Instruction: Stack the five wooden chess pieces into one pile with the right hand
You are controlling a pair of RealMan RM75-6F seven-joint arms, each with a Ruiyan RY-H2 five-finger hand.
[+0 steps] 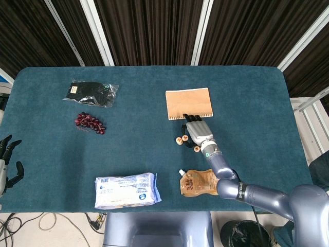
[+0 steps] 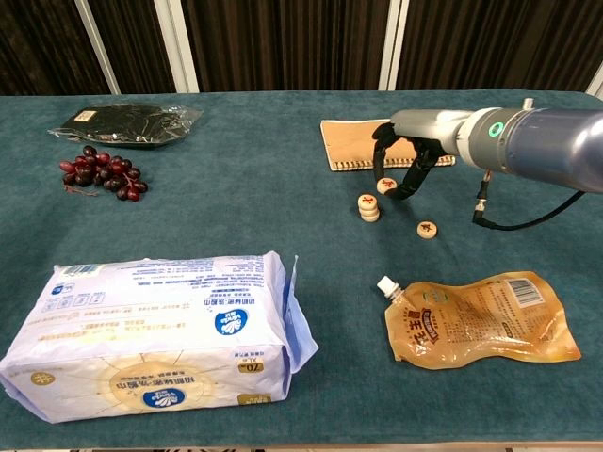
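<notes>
A short pile of round wooden chess pieces [image 2: 368, 207] stands on the teal table [image 2: 283, 235], below the notebook; the head view shows this pile [image 1: 179, 140] too. My right hand [image 2: 407, 162] pinches one more chess piece [image 2: 386, 185] just right of the pile and slightly above it, fingers pointing down. In the head view that held piece [image 1: 185, 138] shows at the tips of the right hand [image 1: 198, 130]. Another single chess piece [image 2: 427, 229] lies flat on the cloth to the right [image 1: 196, 148]. My left hand [image 1: 7, 163] hangs off the table's left edge, fingers apart and holding nothing.
A tan spiral notebook [image 2: 377, 141] lies just behind the right hand. An orange spouted pouch [image 2: 480, 318] sits in front. A pack of wipes [image 2: 155, 330] is at front left; dark grapes [image 2: 102, 171] and a black bagged item [image 2: 122, 122] are at back left.
</notes>
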